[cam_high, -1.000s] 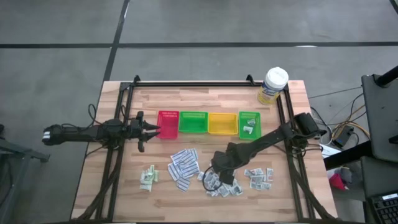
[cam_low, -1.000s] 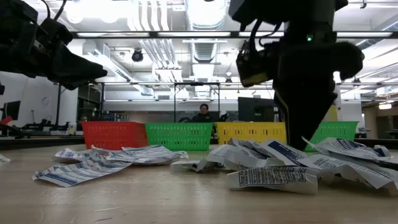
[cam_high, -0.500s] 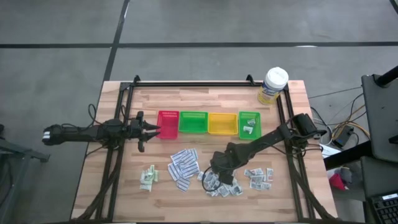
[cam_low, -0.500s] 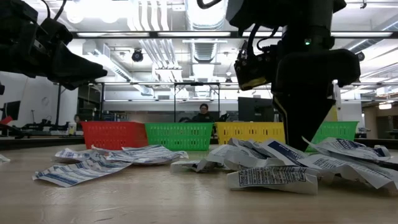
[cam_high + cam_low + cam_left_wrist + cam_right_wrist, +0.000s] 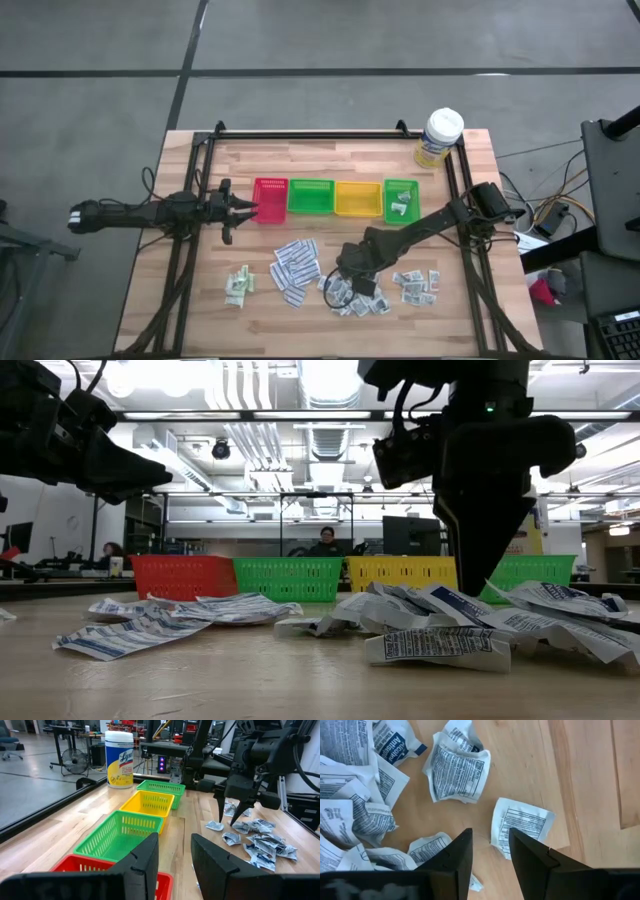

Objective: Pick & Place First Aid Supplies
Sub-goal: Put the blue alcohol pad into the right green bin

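Observation:
The first aid supplies lie in loose piles on the wooden table: long white strips (image 5: 295, 268), pale green sachets (image 5: 238, 286), and crumpled grey-white squares (image 5: 358, 300) (image 5: 457, 767). My right gripper (image 5: 345, 284) (image 5: 490, 840) points down just above the squares pile. It is open with nothing between its fingers, and one square (image 5: 521, 826) lies below its fingertips. The left wrist view shows it (image 5: 228, 820) clear of the packets. My left gripper (image 5: 243, 210) (image 5: 175, 847) waits open and level at the red tray (image 5: 270, 199).
A red, a green (image 5: 311, 197), a yellow (image 5: 357, 198) and a second green tray (image 5: 401, 189) stand in a row at mid-table; the last holds a few packets. A white-lidded tub (image 5: 440, 137) stands at the far right corner. More packets (image 5: 416, 285) lie right of the gripper.

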Available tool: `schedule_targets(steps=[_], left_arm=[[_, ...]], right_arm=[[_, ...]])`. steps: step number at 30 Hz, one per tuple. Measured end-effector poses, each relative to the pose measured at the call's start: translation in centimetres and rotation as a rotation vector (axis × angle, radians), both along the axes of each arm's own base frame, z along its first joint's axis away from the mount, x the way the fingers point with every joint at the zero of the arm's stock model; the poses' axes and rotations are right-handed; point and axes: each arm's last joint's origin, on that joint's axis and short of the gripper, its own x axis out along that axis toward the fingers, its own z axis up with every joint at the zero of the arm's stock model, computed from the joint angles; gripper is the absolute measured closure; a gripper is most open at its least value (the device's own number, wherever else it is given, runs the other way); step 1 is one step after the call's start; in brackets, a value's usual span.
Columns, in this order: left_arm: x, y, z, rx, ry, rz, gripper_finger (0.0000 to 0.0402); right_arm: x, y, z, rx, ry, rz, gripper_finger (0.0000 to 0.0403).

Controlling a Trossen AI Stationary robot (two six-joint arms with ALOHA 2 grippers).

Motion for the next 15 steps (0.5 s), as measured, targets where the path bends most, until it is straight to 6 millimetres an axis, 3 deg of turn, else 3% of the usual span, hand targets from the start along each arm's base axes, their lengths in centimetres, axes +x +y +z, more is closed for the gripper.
schedule_targets(steps=[15], left_arm=[[0.0, 0.0, 0.0, 0.0, 0.0, 0.0, 0.0289]], right_arm=[[-0.28, -0.13, -0.42, -0.011, 0.015, 0.003, 0.028]])
